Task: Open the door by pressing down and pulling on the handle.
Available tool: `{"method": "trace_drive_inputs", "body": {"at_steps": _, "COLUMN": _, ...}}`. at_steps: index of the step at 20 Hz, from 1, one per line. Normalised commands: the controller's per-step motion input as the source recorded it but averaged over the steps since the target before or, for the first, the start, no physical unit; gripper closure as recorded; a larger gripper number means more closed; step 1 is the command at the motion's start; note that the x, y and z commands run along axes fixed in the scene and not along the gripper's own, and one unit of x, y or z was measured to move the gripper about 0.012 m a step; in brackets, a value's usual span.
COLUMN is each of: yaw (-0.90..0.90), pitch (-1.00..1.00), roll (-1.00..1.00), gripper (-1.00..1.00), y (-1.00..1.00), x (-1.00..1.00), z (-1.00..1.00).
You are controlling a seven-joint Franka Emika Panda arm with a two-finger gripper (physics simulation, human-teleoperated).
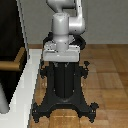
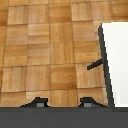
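The door [image 1: 9,30] is a tall dark panel with a pale frame at the exterior view's left. Its handle [image 1: 11,63] is a tan horizontal bar joined to a darker brown stub [image 1: 20,56], and nothing touches it. My gripper [image 1: 60,62] hangs pointing down in front of the pedestal, to the right of the handle and apart from it. In the wrist view the gripper [image 2: 63,104] is open and empty, with both fingertips [image 2: 36,104] wide apart over the wooden floor. A white slab of the door's frame [image 2: 117,60] lies at one side, with a thin dark shape [image 2: 95,64] jutting from it.
The black pedestal [image 1: 64,90] with splayed feet stands on the wooden floor [image 1: 107,75] right behind the gripper. The pale frame base [image 1: 25,82] runs along the floor between the door and the pedestal. A grey post [image 1: 3,100] stands at the lower left.
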Motion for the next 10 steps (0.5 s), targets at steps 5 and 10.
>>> {"method": "trace_drive_inputs", "body": {"at_steps": 5, "yaw": 0.00, "pitch": 0.00, "roll": 0.00, "gripper": -1.00, "y": 0.80, "x": 0.00, "z": 0.00}}
{"method": "trace_drive_inputs", "body": {"at_steps": 10, "yaw": 0.00, "pitch": 0.00, "roll": 0.00, "gripper": -1.00, "y": 0.00, "x": 0.00, "z": 0.00}}
